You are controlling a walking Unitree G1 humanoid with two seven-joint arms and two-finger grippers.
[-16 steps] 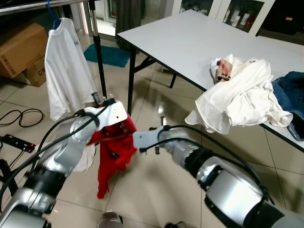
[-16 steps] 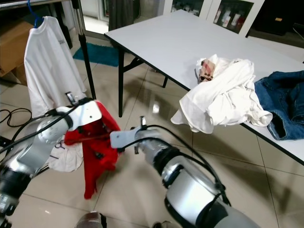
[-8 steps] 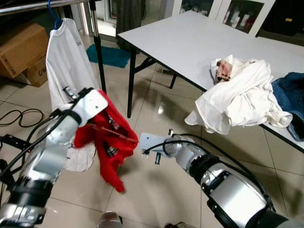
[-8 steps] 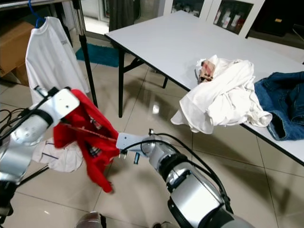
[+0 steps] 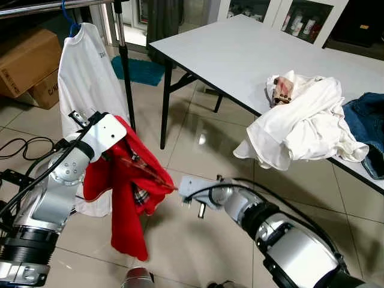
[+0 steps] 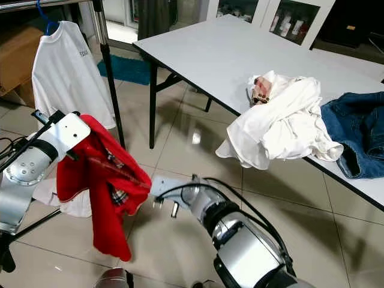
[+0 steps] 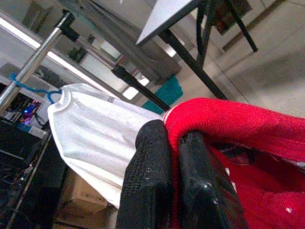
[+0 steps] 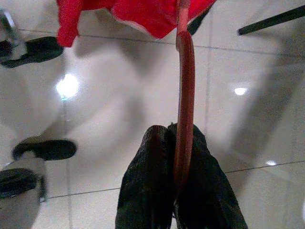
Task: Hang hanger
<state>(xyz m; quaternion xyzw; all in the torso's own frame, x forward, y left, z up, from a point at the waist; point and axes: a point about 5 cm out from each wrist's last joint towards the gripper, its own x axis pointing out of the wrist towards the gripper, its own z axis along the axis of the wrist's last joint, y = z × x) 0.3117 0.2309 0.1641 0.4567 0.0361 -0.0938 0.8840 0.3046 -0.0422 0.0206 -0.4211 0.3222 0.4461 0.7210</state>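
- Left gripper (image 7: 164, 157) is closed on the bright red collar edge of the red garment (image 5: 129, 198), holding it up just in front of the white T-shirt (image 5: 84, 84).
- Right gripper (image 8: 178, 143) is clamped on one end of the red hanger (image 8: 185, 81), low over the tiled floor (image 5: 198, 240).
- Red hanger is a thin, smooth, dark red bar; its far end goes into the red cloth, so its hook, if it has one, cannot be made out.
- Its long axis runs slanted, from the right gripper up toward the left gripper, rising toward the robot's left.
- Red garment hangs limp from the left gripper, with a plaid lining showing at the fold and its lowest tip near the floor.
- White T-shirt hangs on a blue hanger (image 5: 67, 17) from the metal rail (image 5: 54, 6) of the rack.
- White table (image 5: 240, 54) stands well apart to the right, with a heap of white cloth (image 5: 306, 123) and jeans (image 5: 366, 120) at its near edge.
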